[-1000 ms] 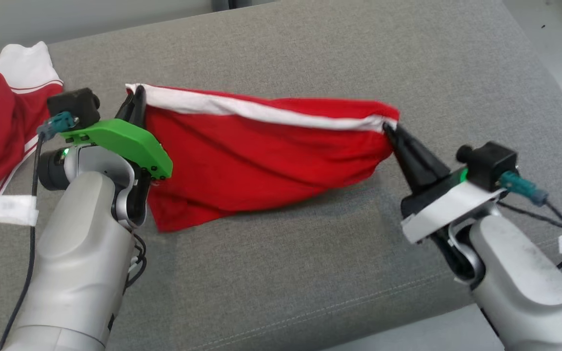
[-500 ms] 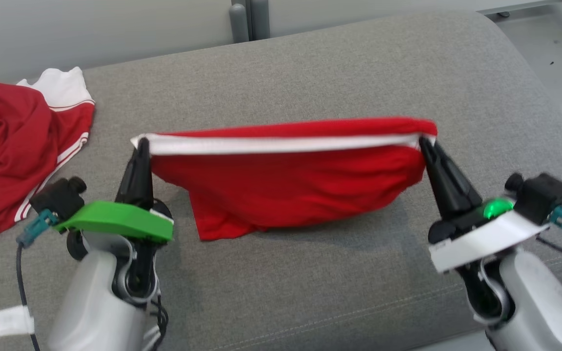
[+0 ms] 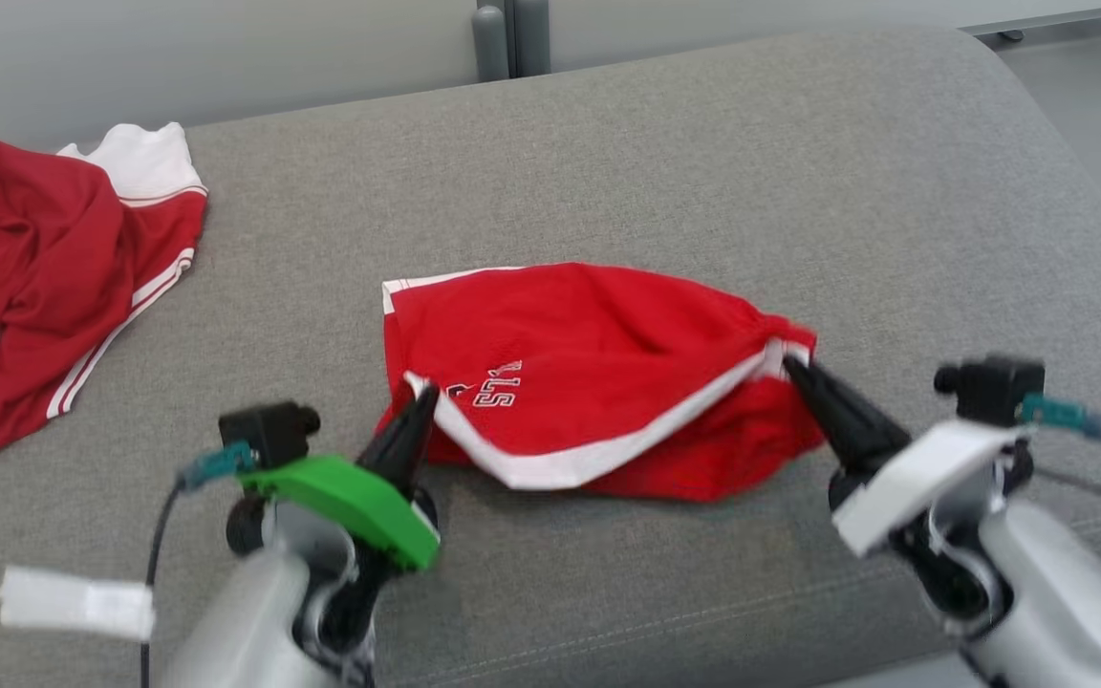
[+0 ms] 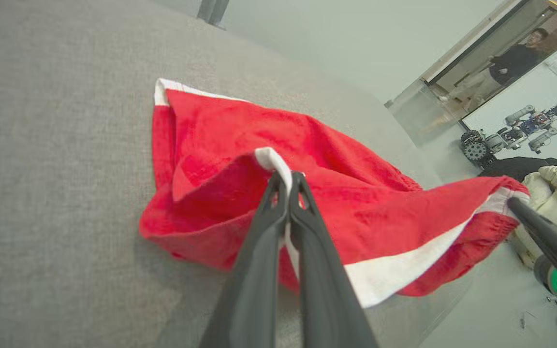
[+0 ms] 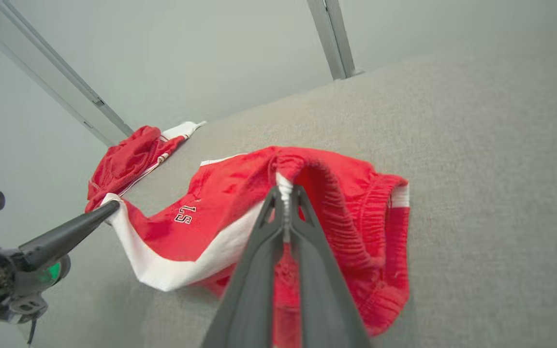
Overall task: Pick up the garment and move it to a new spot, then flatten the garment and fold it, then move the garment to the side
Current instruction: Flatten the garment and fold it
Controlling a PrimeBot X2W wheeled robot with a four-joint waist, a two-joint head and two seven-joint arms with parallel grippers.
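While left gripper (image 3: 420,394) and right gripper (image 3: 790,363) pinch the garment (image 3: 598,368) hem, grey fabric cushion (image 3: 703,143) beneath, pale wall (image 3: 226,57) behind

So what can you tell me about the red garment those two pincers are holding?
It is a pair of red shorts in soft cloth, with a white band along one edge, small white lettering and a gathered elastic waistband. It is crumpled and partly folded over. The left pincer and right pincer are each shut on an end of the white band, which sags between them; the rest lies on the grey cushion.
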